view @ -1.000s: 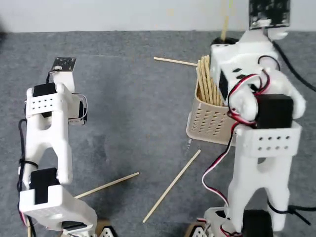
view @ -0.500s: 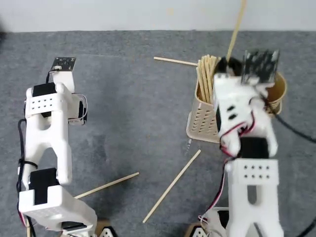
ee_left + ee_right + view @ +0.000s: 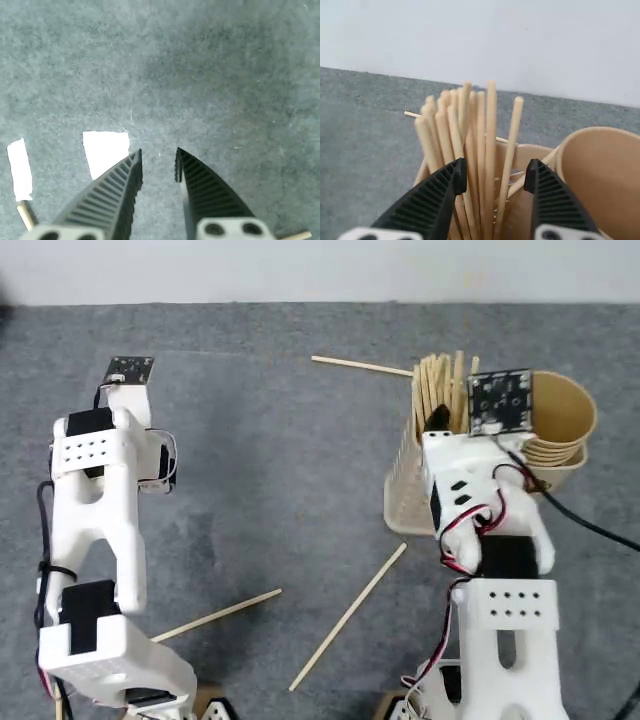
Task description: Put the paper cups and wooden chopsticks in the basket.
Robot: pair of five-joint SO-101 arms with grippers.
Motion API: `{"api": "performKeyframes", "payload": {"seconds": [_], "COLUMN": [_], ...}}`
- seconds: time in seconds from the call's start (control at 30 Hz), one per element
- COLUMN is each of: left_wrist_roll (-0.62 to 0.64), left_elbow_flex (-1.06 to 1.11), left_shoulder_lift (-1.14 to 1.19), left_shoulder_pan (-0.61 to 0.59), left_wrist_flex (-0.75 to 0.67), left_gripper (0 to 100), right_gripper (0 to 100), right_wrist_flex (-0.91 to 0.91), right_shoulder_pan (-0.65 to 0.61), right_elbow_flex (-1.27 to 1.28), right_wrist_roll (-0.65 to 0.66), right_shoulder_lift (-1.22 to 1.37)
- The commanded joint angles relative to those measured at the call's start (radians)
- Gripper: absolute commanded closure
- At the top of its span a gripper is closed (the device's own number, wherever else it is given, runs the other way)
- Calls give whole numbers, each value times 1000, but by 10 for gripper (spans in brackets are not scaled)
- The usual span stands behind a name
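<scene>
Lowered since a second ago, when it held one stick high above the basket (image 3: 405,502), the right arm (image 3: 490,530) now hangs over the bundle of wooden chopsticks (image 3: 440,390) standing inside, that stick now among them. The right gripper (image 3: 492,175) has its fingers released and spread, straddling the bundle's tips. A stack of paper cups (image 3: 558,418) stands mouth up at the basket's end away from the left arm (image 3: 95,500); whether it sits inside the rim cannot be told. Four loose chopsticks remain on the tabletop (image 3: 270,460): one (image 3: 360,364) just beyond the basket, one (image 3: 348,615) just short of it, another (image 3: 215,615) farther off toward the left arm, a fourth by that arm's base. Well apart from the basket, the left gripper (image 3: 157,155) hovers over bare tabletop, fingers slightly parted and empty. The likely risk is that the spread fingers, on pulling away, snag the leaning tips and flick sticks out or tip the basket. A reach for the stick beyond the basket could knock the bundle.
</scene>
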Motion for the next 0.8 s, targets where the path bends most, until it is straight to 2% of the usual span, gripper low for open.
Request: {"api": "performKeyframes", "payload": {"seconds": [0.0, 0.27, 0.47, 0.77], "left_wrist_roll": [8, 8, 8, 3], "left_elbow_flex": [-2, -2, -2, -5], "left_shoulder_lift": [-49, -57, -58, -58], "left_shoulder_pan": [-18, -38, -40, -87], "left_wrist_flex": [-15, -14, -9, -14], "left_gripper": [896, 896, 896, 896], "right_gripper": [801, 850, 898, 902], "right_wrist_flex": [217, 653, 906, 1058], "right_shoulder_pan": [-30, -199, -312, -323], "right_elbow_flex": [-206, -457, -485, -431], "right_wrist_roll": [54, 224, 439, 796], "right_shoulder_lift": [-22, -22, -22, -22]}}
